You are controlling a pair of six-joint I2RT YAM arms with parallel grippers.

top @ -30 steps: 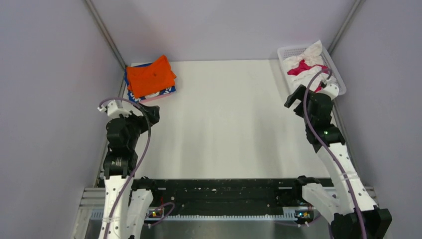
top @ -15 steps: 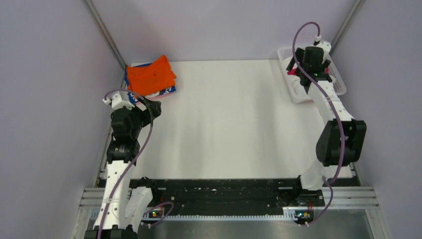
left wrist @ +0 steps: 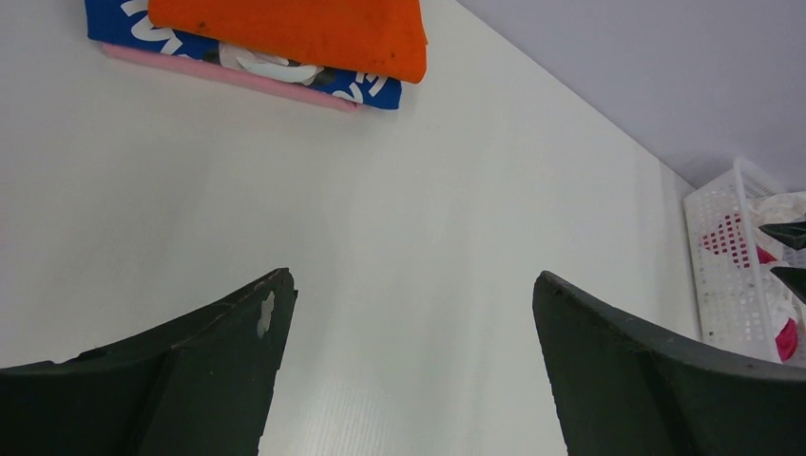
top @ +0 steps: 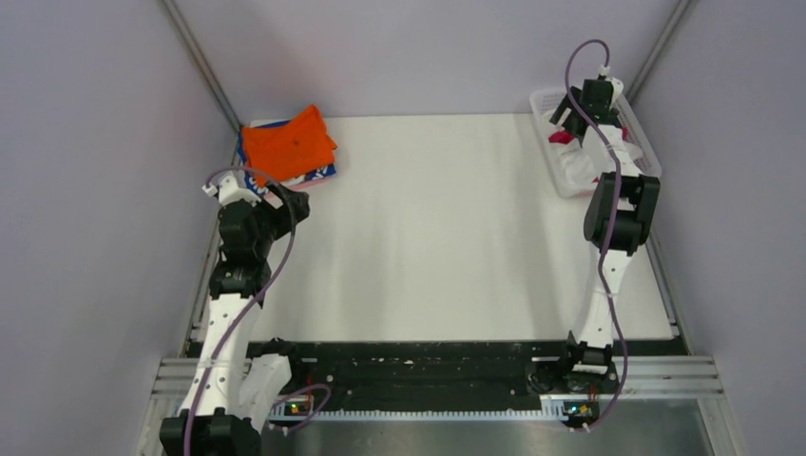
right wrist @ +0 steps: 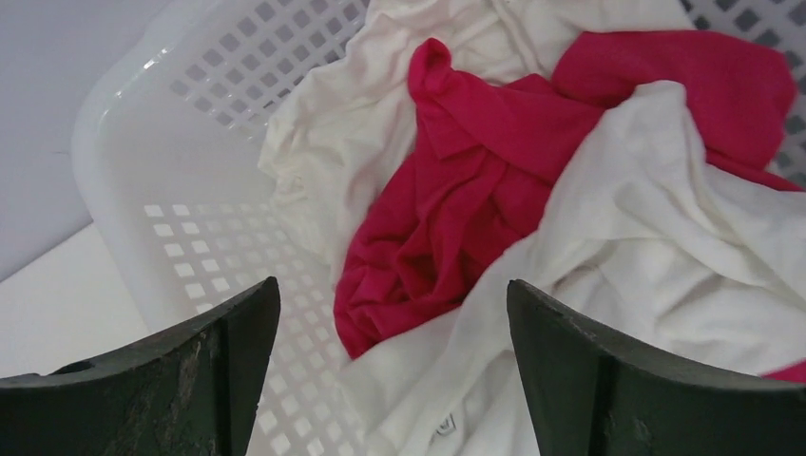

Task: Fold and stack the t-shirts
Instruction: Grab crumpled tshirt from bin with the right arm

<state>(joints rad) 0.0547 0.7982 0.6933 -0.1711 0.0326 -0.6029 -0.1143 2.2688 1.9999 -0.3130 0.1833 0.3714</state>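
Note:
A folded orange t-shirt (top: pixel 286 144) tops a stack at the table's back left, over a blue-patterned one (left wrist: pixel 238 57) and a pink one (left wrist: pixel 238 84). My left gripper (top: pixel 290 204) hovers open and empty just in front of the stack; it also shows in the left wrist view (left wrist: pixel 409 294). My right gripper (top: pixel 567 114) is open above the white mesh basket (top: pixel 549 103), which holds a crumpled magenta t-shirt (right wrist: pixel 494 180) and white cloth (right wrist: pixel 646 247). In the right wrist view the right gripper (right wrist: pixel 392 304) has nothing between its jaws. The brush-stroke print shows on the blue t-shirt.
The white table (top: pixel 428 228) lies between grey walls on both sides. The basket's wall (right wrist: pixel 171 171) stands at the back right corner. A black rail (top: pixel 418 366) runs along the near edge between the arm bases.
My right arm has swung down from beside the basket and now reaches over it, gripper pointing down at the clothes. My left arm has shifted slightly toward the stack.

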